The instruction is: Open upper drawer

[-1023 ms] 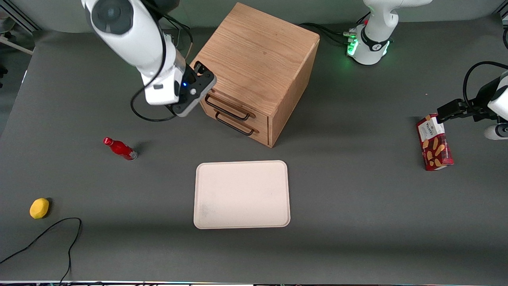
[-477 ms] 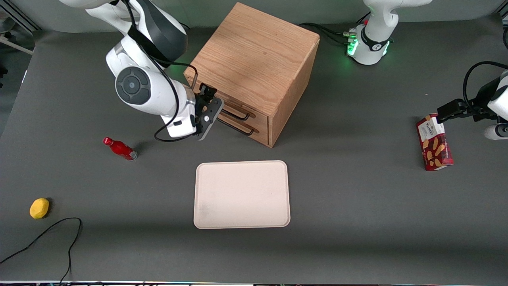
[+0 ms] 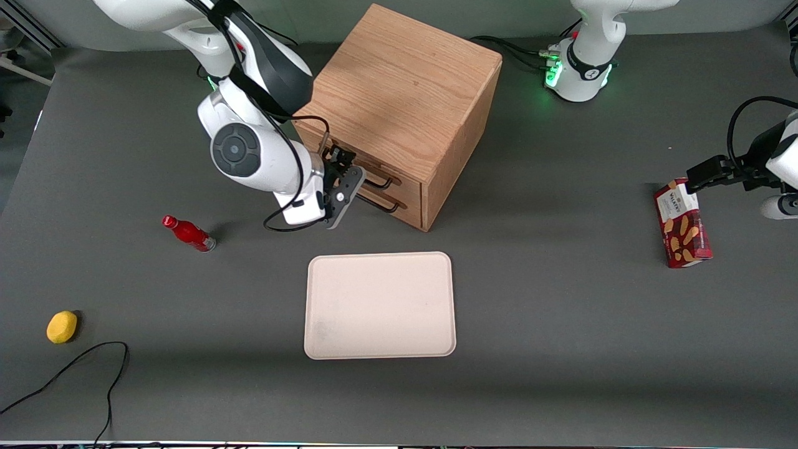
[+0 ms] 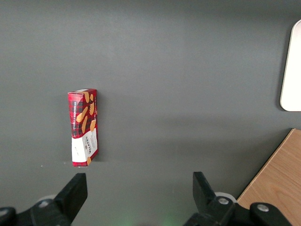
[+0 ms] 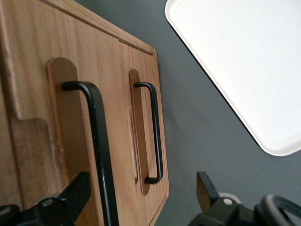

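Observation:
The wooden cube cabinet [image 3: 399,100] has two light-oak drawers, both shut. The upper drawer [image 3: 408,182] carries a thin black bar handle [image 3: 379,183]; the lower drawer's handle [image 3: 381,206] sits just below it. My right gripper [image 3: 348,178] is right in front of the drawer fronts and hides part of both handles in the front view. In the right wrist view the gripper [image 5: 138,202] is open. The upper handle [image 5: 99,141] runs between its fingers, close to one finger [image 5: 70,195], with no grip on it. The lower handle [image 5: 155,136] lies between the fingers too, farther from the camera.
A cream tray [image 3: 380,305] lies on the table nearer the front camera than the cabinet; it also shows in the right wrist view [image 5: 244,70]. A red bottle [image 3: 188,232], a yellow lemon [image 3: 62,327] and a black cable [image 3: 75,368] lie toward the working arm's end. A biscuit box [image 3: 681,223] lies toward the parked arm's end.
My gripper has come down from beside the cabinet's upper corner and moved in along the drawer fronts, so that the upper handle now lies between its open fingers.

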Tool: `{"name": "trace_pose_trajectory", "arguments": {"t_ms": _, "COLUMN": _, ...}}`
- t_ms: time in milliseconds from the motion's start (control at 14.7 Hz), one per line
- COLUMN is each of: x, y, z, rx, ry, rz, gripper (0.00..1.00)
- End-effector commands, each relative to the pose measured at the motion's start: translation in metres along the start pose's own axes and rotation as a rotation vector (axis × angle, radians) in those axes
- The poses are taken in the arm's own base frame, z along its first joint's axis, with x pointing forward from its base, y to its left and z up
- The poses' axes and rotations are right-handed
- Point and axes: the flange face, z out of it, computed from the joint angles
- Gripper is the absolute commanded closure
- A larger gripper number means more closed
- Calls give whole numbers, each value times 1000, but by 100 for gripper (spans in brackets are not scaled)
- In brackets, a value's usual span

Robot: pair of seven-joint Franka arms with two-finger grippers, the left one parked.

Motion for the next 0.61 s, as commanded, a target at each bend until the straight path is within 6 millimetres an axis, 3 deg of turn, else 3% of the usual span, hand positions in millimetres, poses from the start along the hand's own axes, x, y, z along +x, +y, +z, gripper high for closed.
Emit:
{"name": "trace_pose_trajectory", "arguments": {"t_ms": 0, "x": 5, "y": -1, "z": 11, "rx": 9, "ry": 13, "rz": -16, "gripper": 0}}
{"name": "trace_pose_trajectory", "arguments": {"t_ms": 273, "x": 6, "y": 14, "z": 24, "rx": -37, "ry": 24, "rz": -27, "gripper": 0}}
{"name": "trace_pose_trajectory", "arguments": {"t_ms": 545, "x": -1, "y": 48, "z": 14, "rx": -107, "ry": 43, "rz": -2, "gripper": 0}}
